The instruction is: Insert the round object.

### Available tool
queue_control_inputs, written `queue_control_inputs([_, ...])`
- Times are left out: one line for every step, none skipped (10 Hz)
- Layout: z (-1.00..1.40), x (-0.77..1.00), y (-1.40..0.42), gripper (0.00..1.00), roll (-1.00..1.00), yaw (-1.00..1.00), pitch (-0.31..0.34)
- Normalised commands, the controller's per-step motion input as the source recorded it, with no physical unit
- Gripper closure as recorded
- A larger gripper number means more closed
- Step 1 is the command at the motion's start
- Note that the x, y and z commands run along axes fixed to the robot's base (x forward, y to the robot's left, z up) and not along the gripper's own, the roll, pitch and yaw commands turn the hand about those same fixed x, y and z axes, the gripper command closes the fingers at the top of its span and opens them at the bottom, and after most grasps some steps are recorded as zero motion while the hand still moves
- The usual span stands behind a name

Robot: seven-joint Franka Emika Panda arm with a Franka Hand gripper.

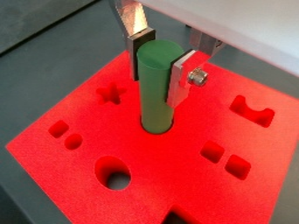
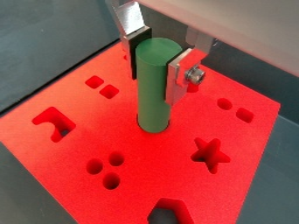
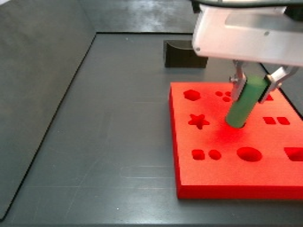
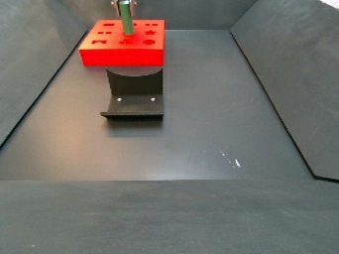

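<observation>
In a side view, a dark matte floor (image 4: 185,129) with dark walls holds the black L-shaped fixture (image 4: 133,95) and, beyond it, a red foam-like board (image 3: 236,142) cut with star, round and square holes. The gripper (image 1: 162,59) pinches the smooth green round object (image 1: 158,83) upright, its lower end in a round hole directly beneath.

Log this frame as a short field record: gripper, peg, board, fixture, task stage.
gripper: above the board's middle, jaws shut on the green peg's upper part
green peg: near upright, lower end in a round hole near the board's centre
red board: flat on the dark floor, cutouts include a star, round holes and small squares
fixture: dark bracket on the floor in front of the board in a side view
task stage: peg entered, not yet released
</observation>
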Motion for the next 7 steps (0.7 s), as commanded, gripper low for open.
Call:
queue_control_inputs([-0.68,0.03,0.0,1.0,0.04,-0.01,-0.093])
queue_control_inputs([-0.73,0.0,-0.02,1.0,0.06,0.0,-0.12])
queue_control_inputs([-0.74,0.0,0.0,1.0,0.09,0.0,-0.133])
queue_control_inputs([-0.76,0.0,0.0,1.0,0.1,0.0,-0.151])
queue_control_inputs([-0.78,0.0,-0.01,1.0,0.1,0.0,-0.17])
queue_control_inputs([-0.33,0.0,0.0,1.0,0.15,0.0,-0.017])
queue_control_inputs([0.0,0.0,0.0,1.0,0.0,0.0,0.0])
